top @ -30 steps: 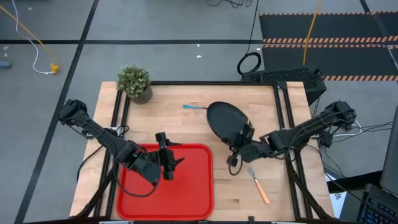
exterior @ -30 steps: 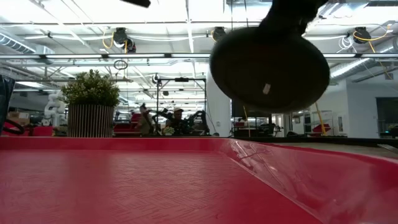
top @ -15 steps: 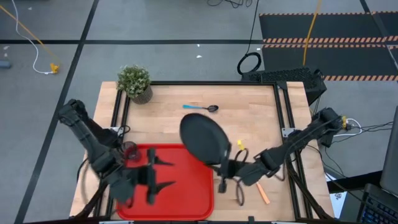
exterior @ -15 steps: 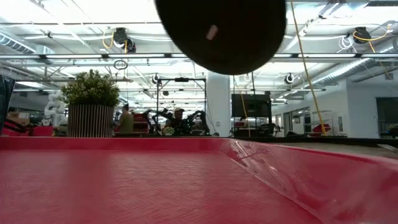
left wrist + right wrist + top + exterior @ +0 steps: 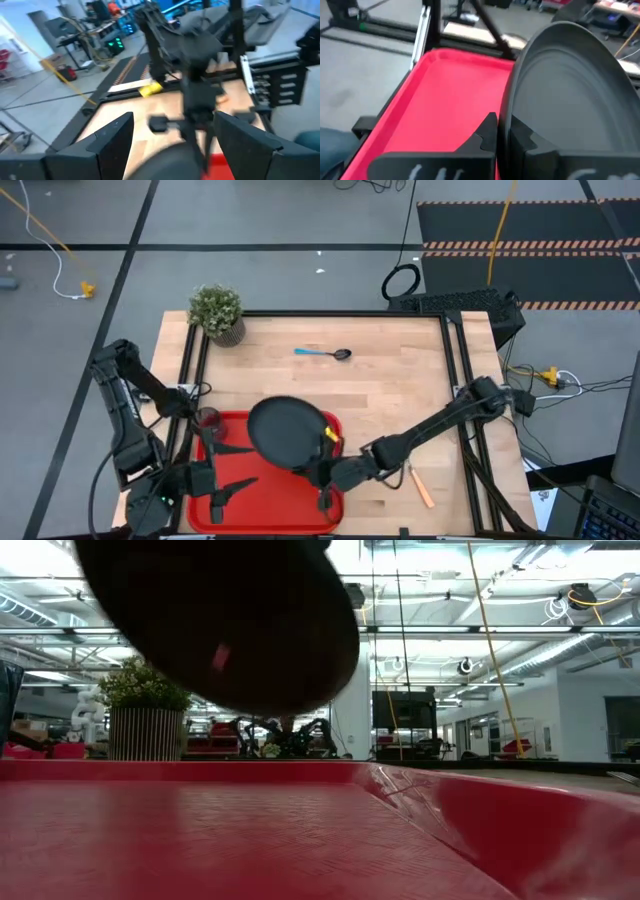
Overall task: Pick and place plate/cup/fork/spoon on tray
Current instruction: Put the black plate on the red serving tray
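You see a matt black plate above a glossy, faintly textured red plastic tray, on a pale smooth wooden desk framed in dark metal rails.

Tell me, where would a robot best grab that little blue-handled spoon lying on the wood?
Probably across the light blue handle of the spoon, coming straight down from above. It lies flat on the bare table with nothing beside it, and the slim straight handle suits two fingers better than the rounded dark bowl.

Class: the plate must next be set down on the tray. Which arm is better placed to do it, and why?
The right. Its tool already grips the plate by the rim, held above the tray. The left tool hangs open near the tray's left edge, holding nothing.
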Tool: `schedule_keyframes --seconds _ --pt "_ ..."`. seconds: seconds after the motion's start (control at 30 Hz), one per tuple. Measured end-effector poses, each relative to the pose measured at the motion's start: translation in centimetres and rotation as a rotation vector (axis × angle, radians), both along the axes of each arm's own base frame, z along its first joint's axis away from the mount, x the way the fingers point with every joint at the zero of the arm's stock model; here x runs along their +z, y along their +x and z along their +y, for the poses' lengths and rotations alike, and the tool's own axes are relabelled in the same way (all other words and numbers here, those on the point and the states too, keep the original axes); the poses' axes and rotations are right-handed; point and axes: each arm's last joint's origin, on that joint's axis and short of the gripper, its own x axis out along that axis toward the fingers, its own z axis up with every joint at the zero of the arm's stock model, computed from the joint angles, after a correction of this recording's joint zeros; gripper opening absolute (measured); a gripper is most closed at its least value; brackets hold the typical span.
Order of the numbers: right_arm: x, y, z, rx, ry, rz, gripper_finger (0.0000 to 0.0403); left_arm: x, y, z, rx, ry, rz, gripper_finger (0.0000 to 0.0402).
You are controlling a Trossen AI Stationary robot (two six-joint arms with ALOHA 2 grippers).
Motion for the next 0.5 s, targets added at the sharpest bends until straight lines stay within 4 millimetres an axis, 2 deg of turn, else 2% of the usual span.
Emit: schedule_keyframes --seconds 0.13,0.37,0.5 --pt "-1.0 1.4 0.9 0.041 0.009 0.015 0.0 0.0 0.3 0.2 0.026 -0.019 -0.011 0.0278" --pt "-0.5 3.2 1.9 0.116 -0.011 -0.028 0.0002 0.0 0.5 0.4 0.04 -0.02 -0.013 0.0278" --pt "-1.6 3.8 2.4 0.173 -0.042 -0.01 0.0002 0.0 0.5 0.4 0.043 -0.036 -0.017 0.0278"
